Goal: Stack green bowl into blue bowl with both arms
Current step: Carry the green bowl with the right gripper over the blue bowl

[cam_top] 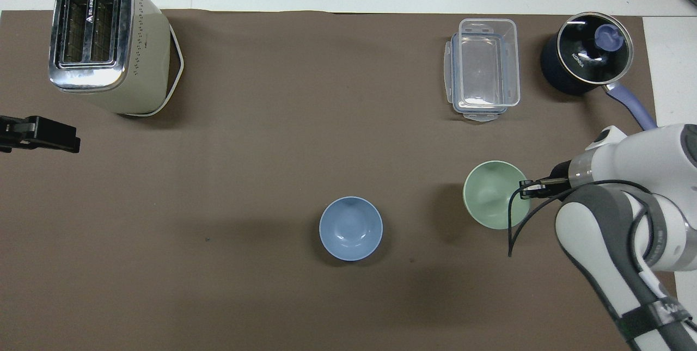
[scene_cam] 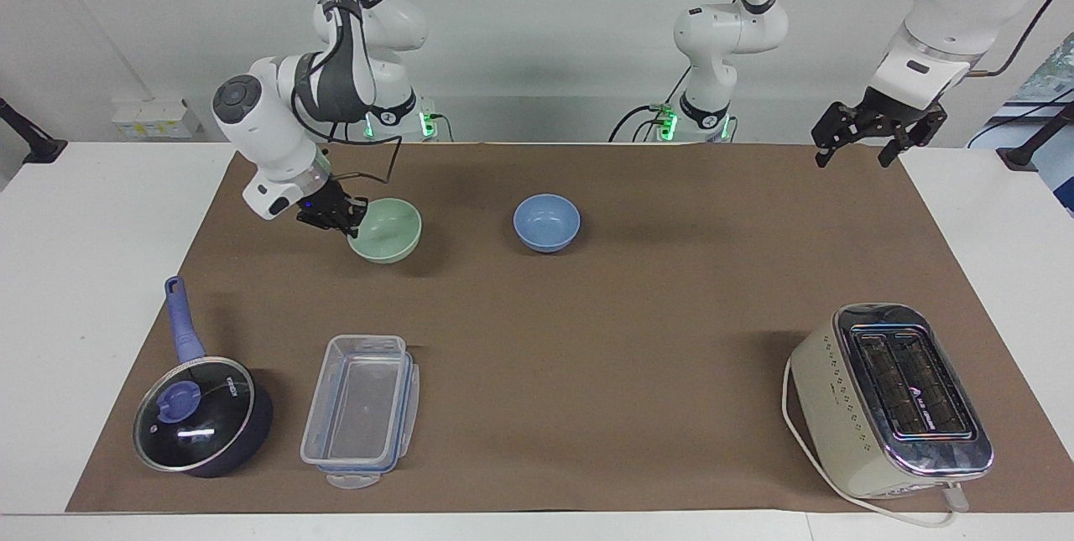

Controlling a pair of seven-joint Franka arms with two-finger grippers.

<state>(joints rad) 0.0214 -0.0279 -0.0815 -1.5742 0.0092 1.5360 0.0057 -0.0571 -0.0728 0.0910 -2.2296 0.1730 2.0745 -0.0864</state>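
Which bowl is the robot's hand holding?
The green bowl. The right hand is pinched shut on its rim and it is lifted off the mat, while the blue bowl sits alone, untouched.

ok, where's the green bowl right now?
The green bowl is lifted off the brown mat, its rim pinched by the right gripper, beside the blue bowl toward the right arm's end of the table.
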